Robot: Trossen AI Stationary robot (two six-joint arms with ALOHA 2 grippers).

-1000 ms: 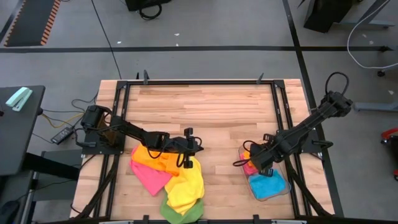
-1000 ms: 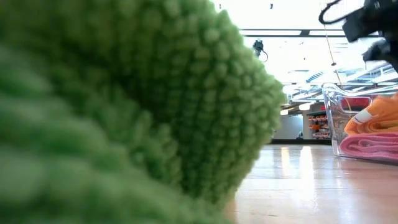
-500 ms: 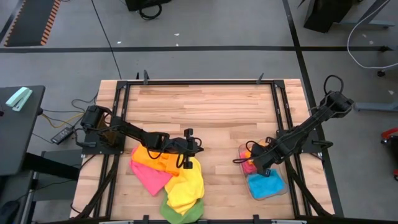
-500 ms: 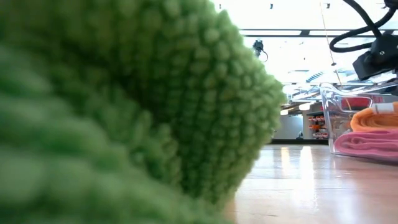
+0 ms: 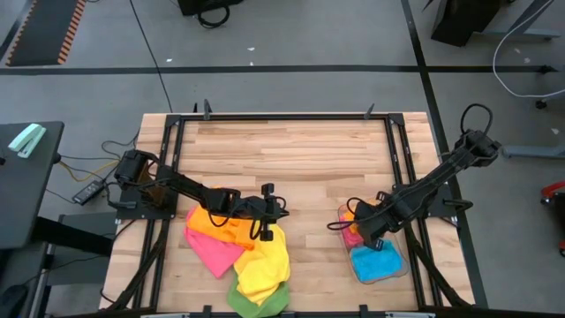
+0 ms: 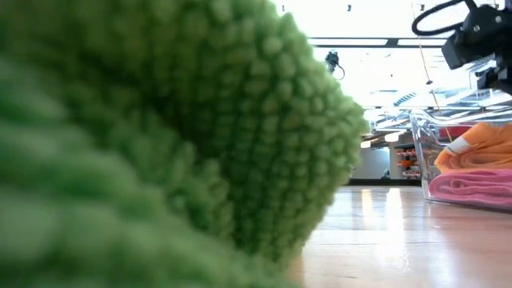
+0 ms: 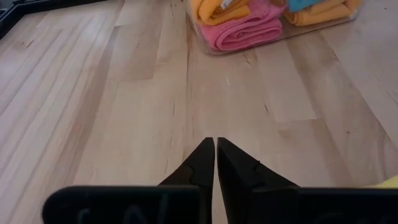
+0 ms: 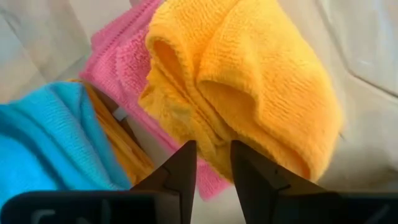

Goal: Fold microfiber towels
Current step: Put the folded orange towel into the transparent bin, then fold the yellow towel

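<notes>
- The high view is the only one that lays the whole desk (image 5: 291,150) out: a loose heap of microfiber towels sits at the near-left, with an orange towel (image 5: 216,228) on top, a pink towel (image 5: 212,252) under it, a yellow towel (image 5: 265,261) beside them and a green towel (image 5: 256,302) poking out at the desk's near edge.
- Same view, the left gripper (image 5: 262,231) is over that heap, right where orange meets yellow. Its own wrist view shows the fingers (image 7: 202,163) pinched together with nothing between them, just bare wood ahead.
- On the right side there's a clear plastic bin (image 5: 375,256) with folded towels in it; from above you mostly see a blue folded towel (image 5: 378,262).
- The right gripper (image 5: 364,228) is at the far end of the bin. Its wrist view is the good one here: fingers slightly parted, tips pinching an orange folded towel (image 8: 249,81) lying on a pink folded towel (image 8: 121,59), blue next to them.
- The low view is pretty much useless, since the green towel sits right up against the lens and blocks most of it. Only the bin's end shows at the right edge.
- The bin's contents are cut off in the left wrist view.
</notes>
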